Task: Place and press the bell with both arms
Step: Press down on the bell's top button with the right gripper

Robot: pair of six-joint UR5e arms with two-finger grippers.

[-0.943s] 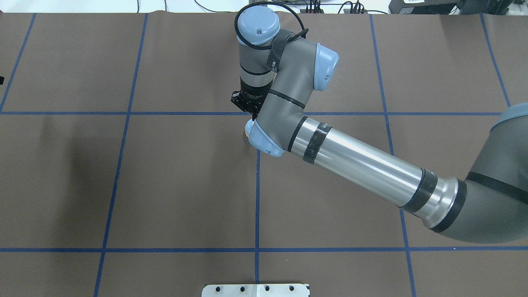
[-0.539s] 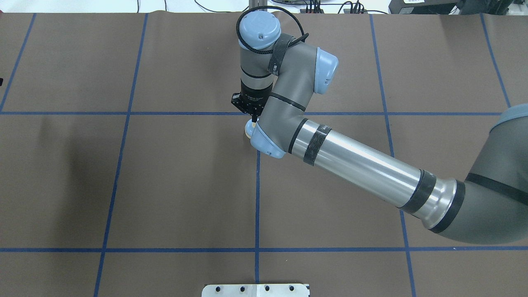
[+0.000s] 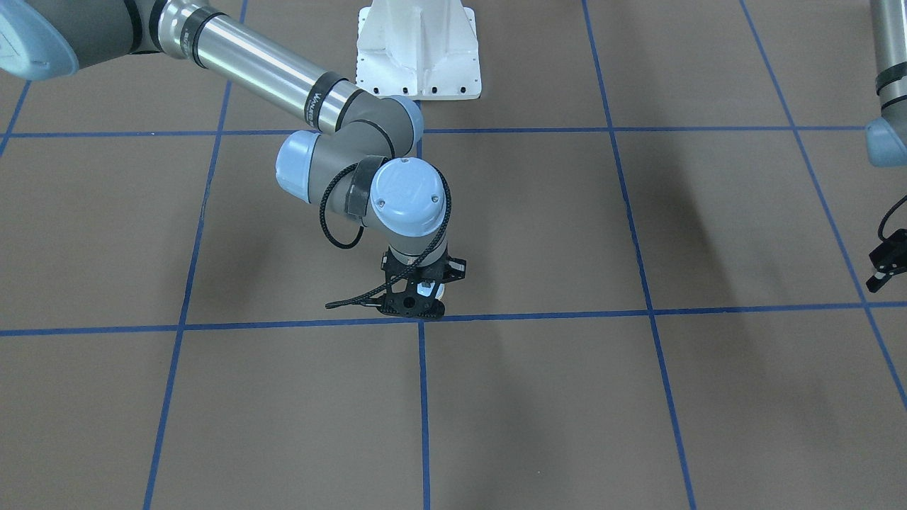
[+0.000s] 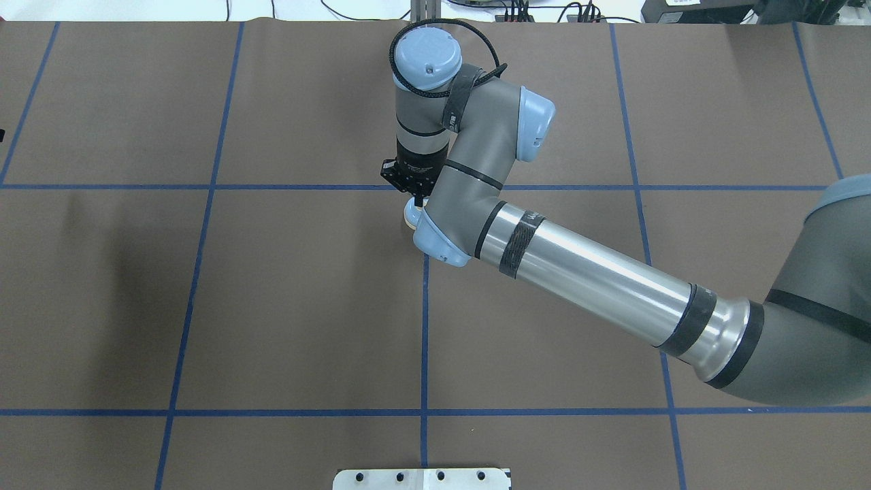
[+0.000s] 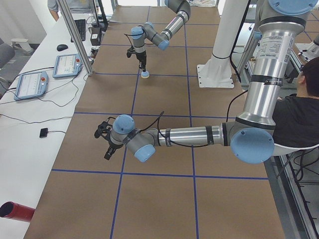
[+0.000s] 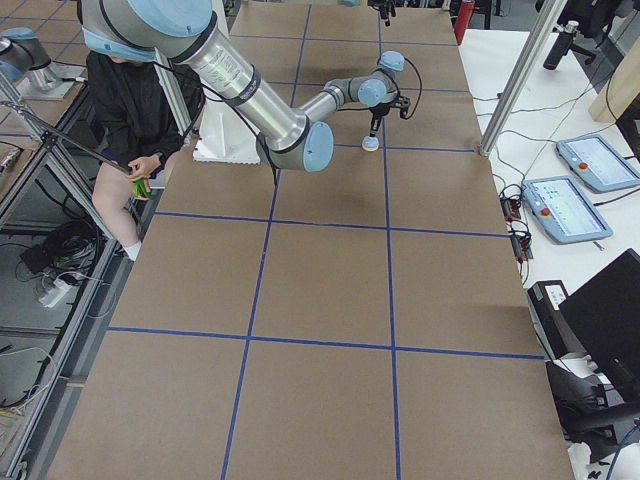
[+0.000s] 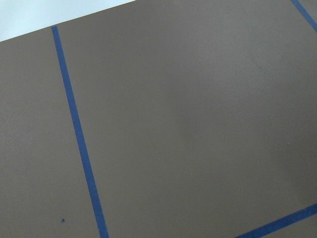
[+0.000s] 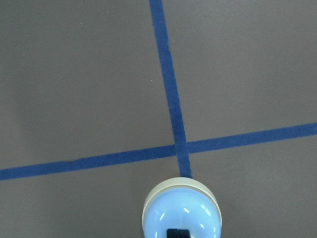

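Observation:
The bell (image 8: 181, 210) has a light blue dome and a cream rim. It sits at the crossing of two blue tape lines, and also shows in the overhead view (image 4: 410, 216), the left view (image 5: 145, 74) and the right view (image 6: 370, 144). My right gripper (image 4: 416, 199) points straight down over it. Its black fingertips (image 8: 178, 232) are closed on the top of the dome and hide the button. It also shows in the front view (image 3: 419, 301). My left gripper (image 3: 882, 276) hangs far off at the table's side above bare mat, with its fingers spread and empty (image 5: 105, 148).
Brown mat (image 4: 306, 306) with a blue tape grid covers the table. The white pedestal base (image 3: 418, 49) stands at the robot's side. Teach pendants (image 5: 32, 82) and cables lie along the far edge. A seated person (image 6: 130, 110) is beside the table.
My right arm's wrist has sunk a little over the bell. The bell has stayed at the tape crossing.

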